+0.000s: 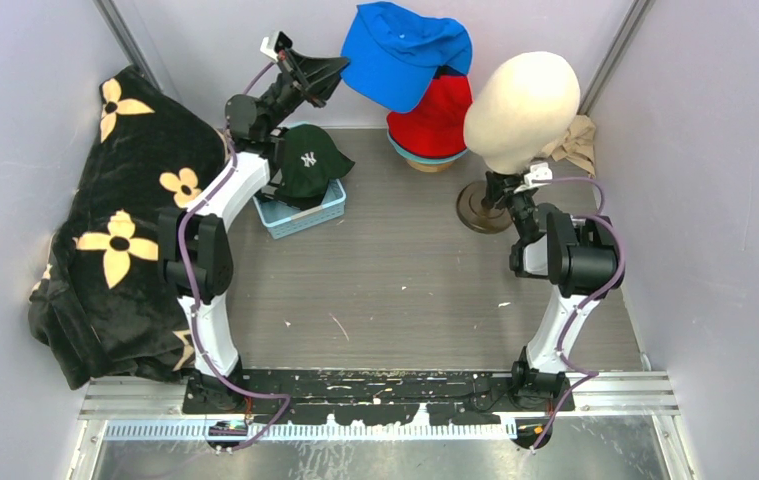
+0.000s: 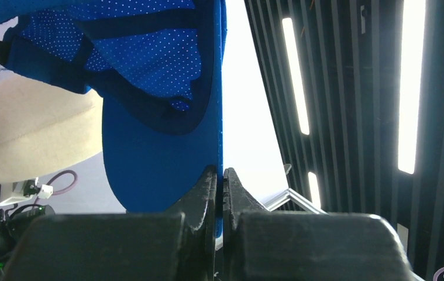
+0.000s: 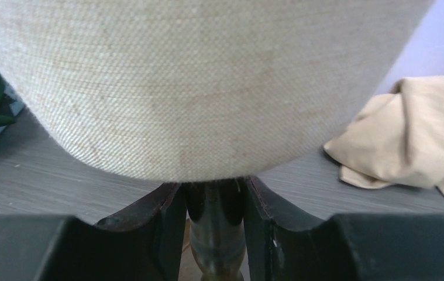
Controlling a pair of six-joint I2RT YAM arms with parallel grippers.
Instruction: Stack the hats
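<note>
Below, grey wood-grain table (image 1: 405,300); lilac walls (image 1: 15,150); flowered blanket (image 1: 125,230) left.

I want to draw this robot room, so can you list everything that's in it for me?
blue cap: one, blue, up in the air at the back, brim pinched by the left gripper
red hat: one, red, on top of a pile at the back
teal rim: one, teal, peeking out under the red hat
NY cap: one, dark green, on the basket
basket: one, light blue, back left of the table
head form: one, cream, on a dark stand, back right
cloth: one, beige, crumpled behind the head form
blanket: one, black with cream flowers, left side
table: one, grey
left gripper: shut on the blue cap's brim
right gripper: jaws either side of the stand's post, grip unclear
</note>
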